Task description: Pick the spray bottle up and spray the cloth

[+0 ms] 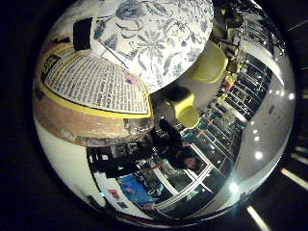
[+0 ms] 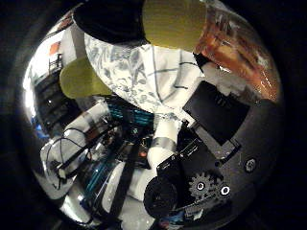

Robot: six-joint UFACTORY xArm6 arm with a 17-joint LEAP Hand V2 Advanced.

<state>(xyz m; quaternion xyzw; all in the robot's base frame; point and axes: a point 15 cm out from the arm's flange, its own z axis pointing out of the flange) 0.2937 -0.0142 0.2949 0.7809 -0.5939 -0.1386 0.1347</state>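
The spray bottle point(image 1: 91, 91) fills much of the little finger side palm view, close to the palm. It has amber liquid and a printed label with a yellow border. In the thumb side palm view its orange translucent body point(image 2: 240, 48) and a yellow top part point(image 2: 173, 24) show. The cloth point(image 1: 159, 38) is white with a blue flower print and lies just beyond the bottle; it also shows in the thumb side palm view point(image 2: 144, 72). My right hand point(image 2: 206, 134) has black and white fingers curled up.
A yellow shape point(image 1: 192, 87) lies under the cloth's edge; another yellow part point(image 2: 82, 81) shows beside the cloth. Behind are room shelves and ceiling lights point(image 1: 255, 154). Dark equipment and a teal part point(image 2: 120, 115) show beyond the cloth.
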